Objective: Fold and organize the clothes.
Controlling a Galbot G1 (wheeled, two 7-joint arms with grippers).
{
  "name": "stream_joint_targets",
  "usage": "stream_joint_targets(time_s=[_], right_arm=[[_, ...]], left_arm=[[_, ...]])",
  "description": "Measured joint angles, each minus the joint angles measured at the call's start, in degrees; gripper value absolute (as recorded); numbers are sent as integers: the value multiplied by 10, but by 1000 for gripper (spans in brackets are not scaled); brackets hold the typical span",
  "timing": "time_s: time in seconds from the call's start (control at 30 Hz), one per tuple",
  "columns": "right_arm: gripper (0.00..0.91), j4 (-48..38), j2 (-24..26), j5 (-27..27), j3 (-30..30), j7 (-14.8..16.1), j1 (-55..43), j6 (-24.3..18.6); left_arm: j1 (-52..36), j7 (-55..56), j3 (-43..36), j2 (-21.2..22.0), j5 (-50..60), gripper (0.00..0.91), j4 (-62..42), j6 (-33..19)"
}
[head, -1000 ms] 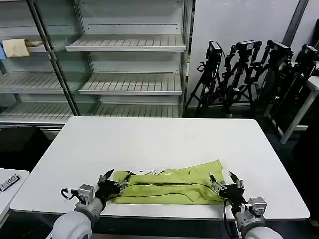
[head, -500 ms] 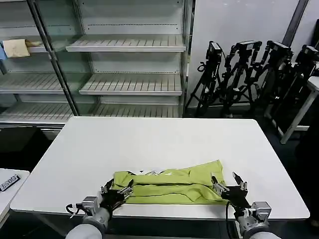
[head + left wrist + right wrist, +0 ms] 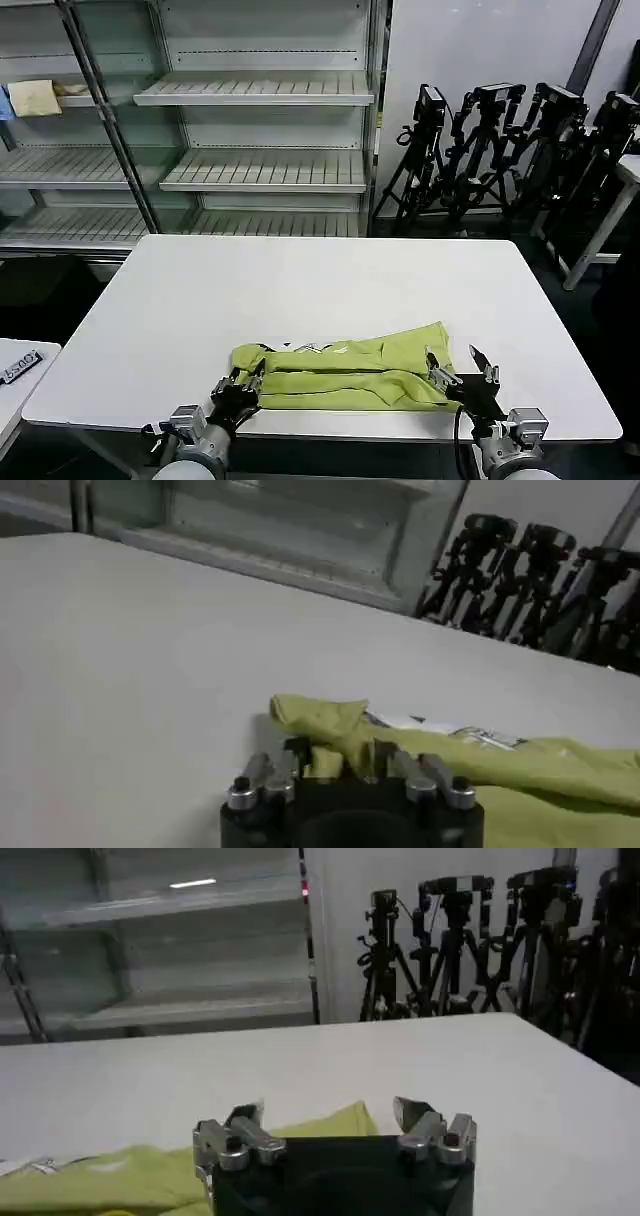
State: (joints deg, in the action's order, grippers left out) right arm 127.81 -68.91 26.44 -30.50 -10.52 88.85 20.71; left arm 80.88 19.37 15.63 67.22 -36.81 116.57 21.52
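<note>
The lime yellow-green T-shirt lies folded into a long band across the near part of the white surface, close to its front edge, with a strip of white print showing along its far fold. The print is too small to read. On the low side table at the robot's left lies a small black item with pale characters on it; they cannot be made out either.

Behind the surface stands an open shelf rack. Its upper left shelf holds a small beige folded cloth with a bit of blue beside it. A row of black camera tripods stands against the wall on the right.

The left hand sits at the shirt's left end. In the left wrist view its fingers are closed, with the yellow fabric bunched between them. The right hand is at the shirt's right end, its fingers held wide apart with the cloth's corner lying just ahead of them.

Compared with a second ago, the left hand has come down to the shirt, the right hand has barely moved, and the shirt has kept much the same shape and place.
</note>
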Motion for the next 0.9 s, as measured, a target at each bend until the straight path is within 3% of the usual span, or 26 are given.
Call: stream_joint_targets(time_s=[0.43, 0.9], right_arm=[[907, 8, -3, 3, -5, -4, 3, -2], [907, 15, -1, 12, -12, -4, 1, -2]], left_arm=[[-11, 2, 46, -16, -52, 50, -1, -9], [-32, -7, 162, -85, -136, 50, -10, 3]])
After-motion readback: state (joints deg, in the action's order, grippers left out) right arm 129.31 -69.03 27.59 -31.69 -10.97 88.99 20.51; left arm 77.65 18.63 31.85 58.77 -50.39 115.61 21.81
